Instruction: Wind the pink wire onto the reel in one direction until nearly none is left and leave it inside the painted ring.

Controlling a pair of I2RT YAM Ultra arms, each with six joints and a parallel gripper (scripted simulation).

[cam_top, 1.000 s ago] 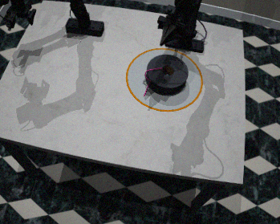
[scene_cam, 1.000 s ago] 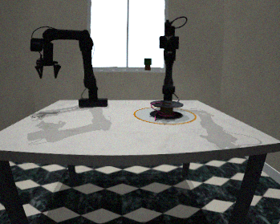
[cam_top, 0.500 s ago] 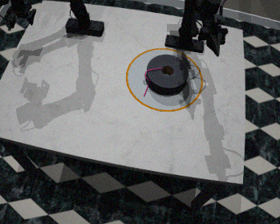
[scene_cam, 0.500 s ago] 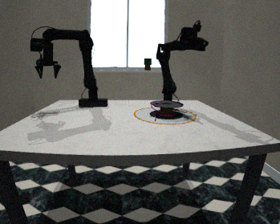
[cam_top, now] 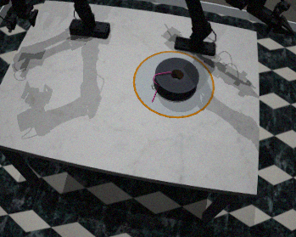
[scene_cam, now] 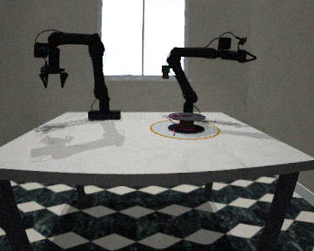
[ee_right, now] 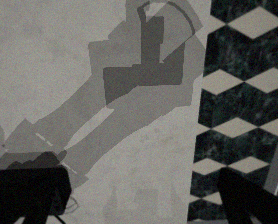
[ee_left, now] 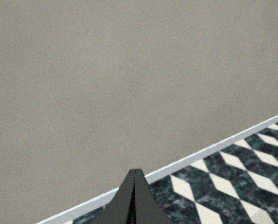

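Bright window (scene_cam: 124, 37) in drab wall (scene_cam: 219, 37) (ee_left: 125, 90)
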